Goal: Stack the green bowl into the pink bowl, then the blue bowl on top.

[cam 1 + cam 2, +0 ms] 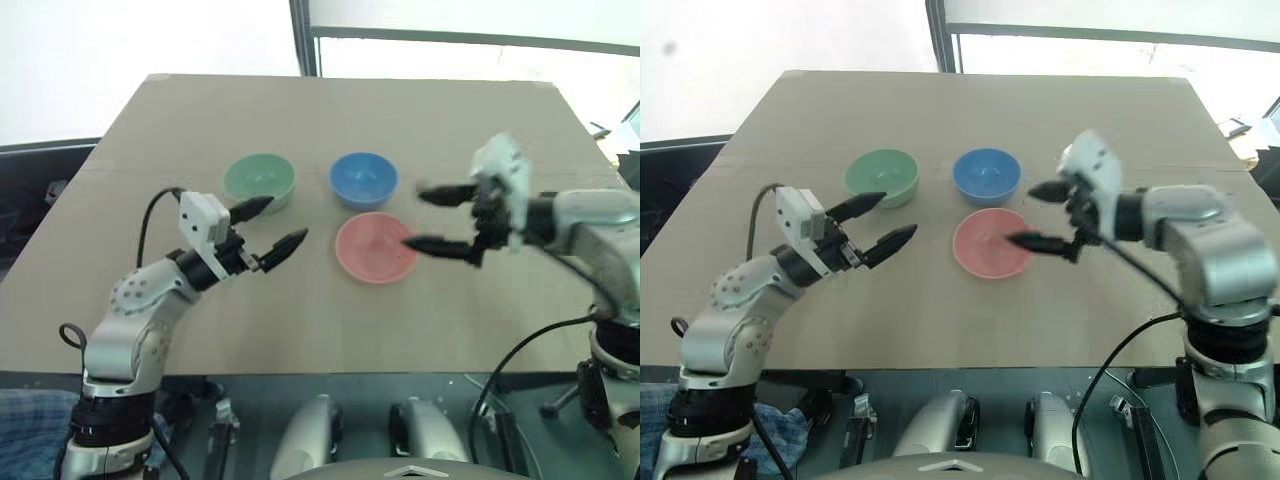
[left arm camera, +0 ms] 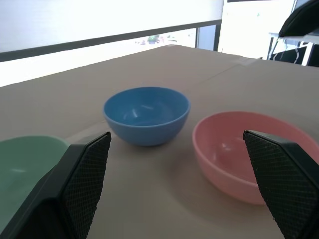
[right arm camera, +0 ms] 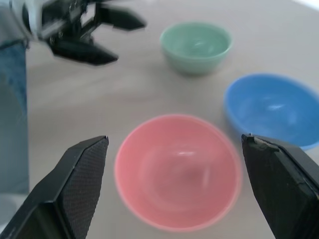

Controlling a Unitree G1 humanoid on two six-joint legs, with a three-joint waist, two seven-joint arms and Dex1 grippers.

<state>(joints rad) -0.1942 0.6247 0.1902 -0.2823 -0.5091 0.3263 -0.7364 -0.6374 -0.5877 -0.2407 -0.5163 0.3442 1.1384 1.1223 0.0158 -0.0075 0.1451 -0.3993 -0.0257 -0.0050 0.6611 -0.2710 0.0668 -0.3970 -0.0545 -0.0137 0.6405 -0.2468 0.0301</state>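
Three bowls stand apart on the brown table point(image 1: 300, 320), all upright and empty. The green bowl point(image 1: 259, 180) is at the back left, the blue bowl point(image 1: 363, 179) beside it on the right, and the pink bowl point(image 1: 375, 247) sits nearer me, just in front of the blue one. My left gripper point(image 1: 272, 228) hovers open in front of the green bowl, holding nothing. My right gripper point(image 1: 425, 218) hangs open in the air just right of the pink bowl, its fingers wide apart and empty. The right wrist view looks down on the pink bowl point(image 3: 178, 170).
The table's back edge meets a bright window wall with a dark frame post point(image 1: 304, 40). Dark furniture point(image 1: 30, 190) stands beyond the table's left edge. Bare tabletop stretches in front of the bowls toward me.
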